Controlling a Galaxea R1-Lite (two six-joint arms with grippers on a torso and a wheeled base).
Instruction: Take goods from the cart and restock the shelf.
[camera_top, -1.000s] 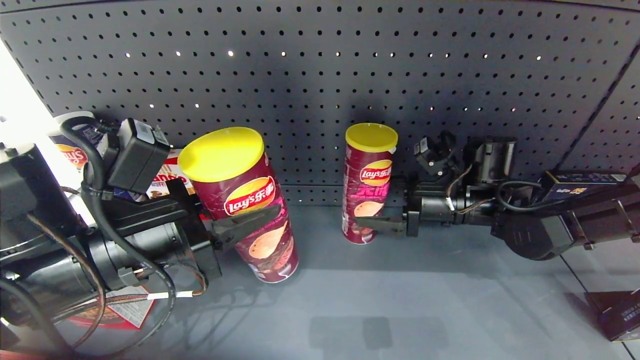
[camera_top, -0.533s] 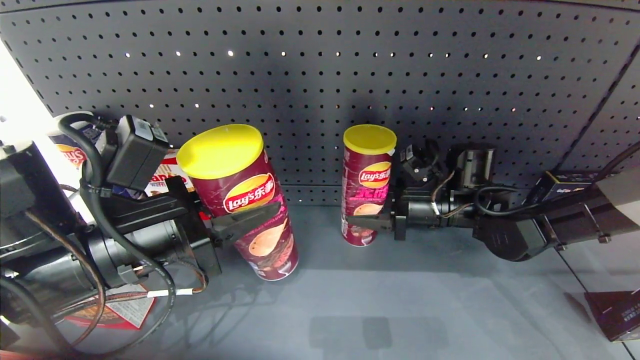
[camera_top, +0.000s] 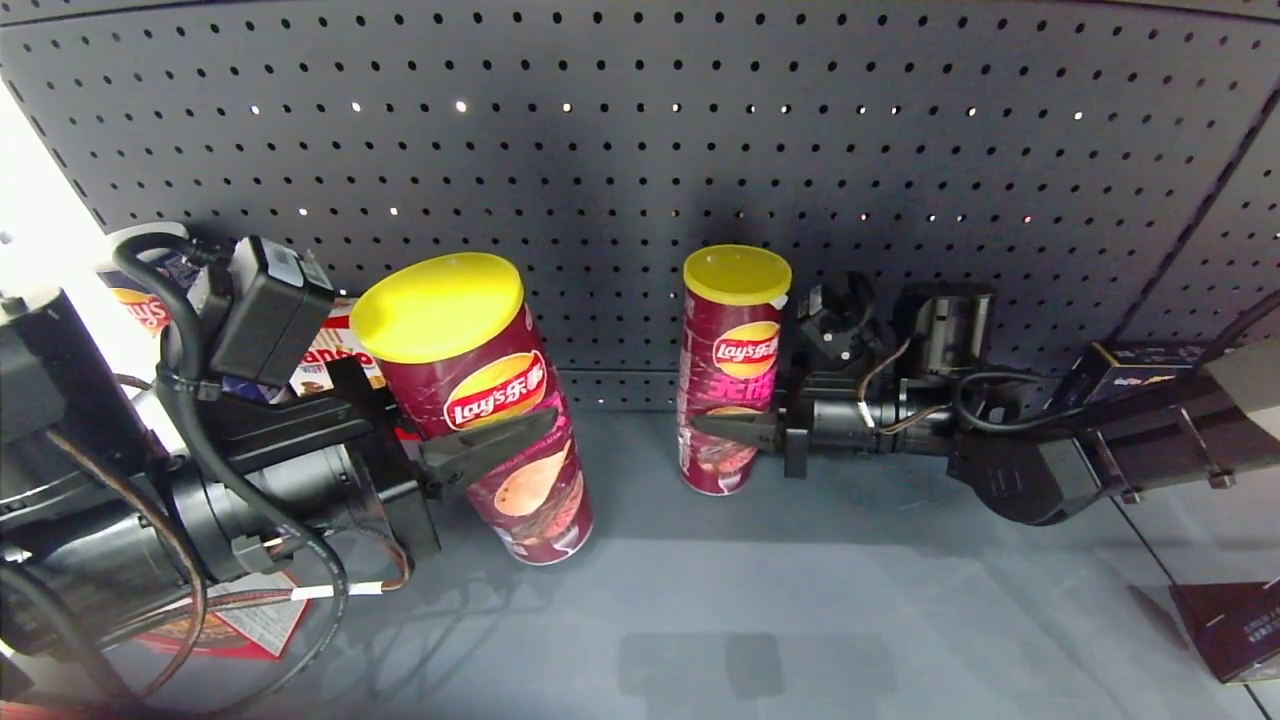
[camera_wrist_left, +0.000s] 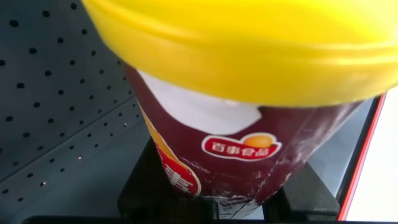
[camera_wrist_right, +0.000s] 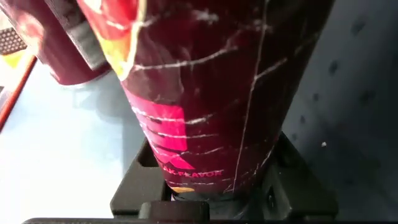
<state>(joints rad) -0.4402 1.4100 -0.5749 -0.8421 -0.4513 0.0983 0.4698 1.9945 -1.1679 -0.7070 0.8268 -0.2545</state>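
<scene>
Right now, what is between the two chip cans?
In the head view, just bare shelf floor lies between the left can and the right can.

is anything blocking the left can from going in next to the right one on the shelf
Nothing visible does. The shelf floor between the left can, tilted in the left gripper, and the right can in the right gripper is bare.

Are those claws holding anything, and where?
Both: left claw clamps the nearer chip can mid-body; right claw clamps the farther chip can around its lower half.
</scene>
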